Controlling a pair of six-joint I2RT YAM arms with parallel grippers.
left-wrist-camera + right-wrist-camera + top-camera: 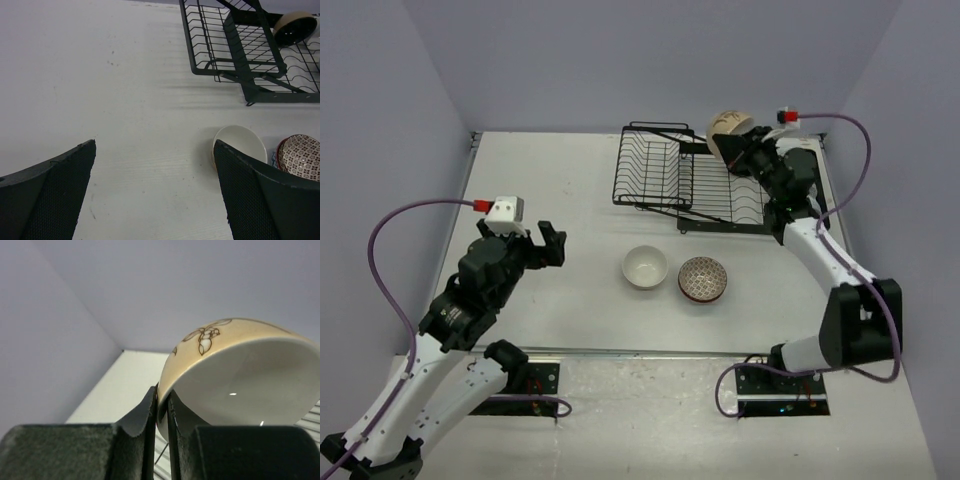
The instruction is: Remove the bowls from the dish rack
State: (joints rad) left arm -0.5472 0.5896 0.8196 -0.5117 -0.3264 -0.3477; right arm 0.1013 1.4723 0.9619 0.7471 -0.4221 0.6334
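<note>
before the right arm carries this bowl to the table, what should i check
1. Grip: right tool shut on the cream bowl at its rim: ok.
2. Cream bowl lifted clear of the dish rack wires: cannot tell.
3. Bare table near the white bowl and red patterned bowl for set-down: ok.
4. The left tool open, apart from both bowls: ok.

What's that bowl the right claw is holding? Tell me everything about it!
The bowl is small, round and shiny like ceramic, tan outside with a brown flower drawing, whitish and empty inside. The right claw pinches its rim, one finger inside, one outside. It is tilted on its side over the back middle of the dish rack.
</note>
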